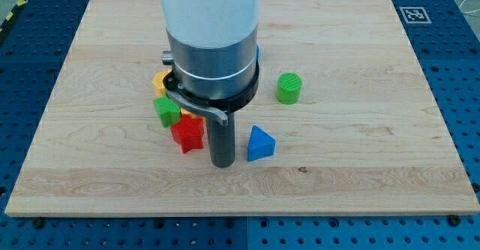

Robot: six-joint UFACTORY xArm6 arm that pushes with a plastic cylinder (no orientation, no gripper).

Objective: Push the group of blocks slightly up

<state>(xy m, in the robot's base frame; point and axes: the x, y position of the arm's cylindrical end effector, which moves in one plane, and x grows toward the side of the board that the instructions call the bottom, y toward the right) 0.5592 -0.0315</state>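
Blocks in the group sit together on the wooden board [90, 152], and I place everything from the red block [187, 134], which looks star-like in outline. Touching it toward the view's upper left is a green block [166, 109], whose shape I cannot make out fully. Beyond that green one, further toward the view's top, a yellow block [160, 80] peeks out from behind my arm; most of it is hidden. A sliver of yellow also shows between the green and red blocks, just at the red block's top edge, and I cannot tell whether it is the same piece.

My tip [223, 164] rests on the board just beside the red block, on the view's right of it and slightly lower; whether rod and block touch I cannot tell. The rod grasps nothing: it has no jaws and stands bare and upright.

A blue triangular block [260, 144] lies to the view's right of the red block, just past my tip and apart from the rod. A green cylinder [289, 88] stands well apart from the red block, toward the view's upper right, alone on the board.
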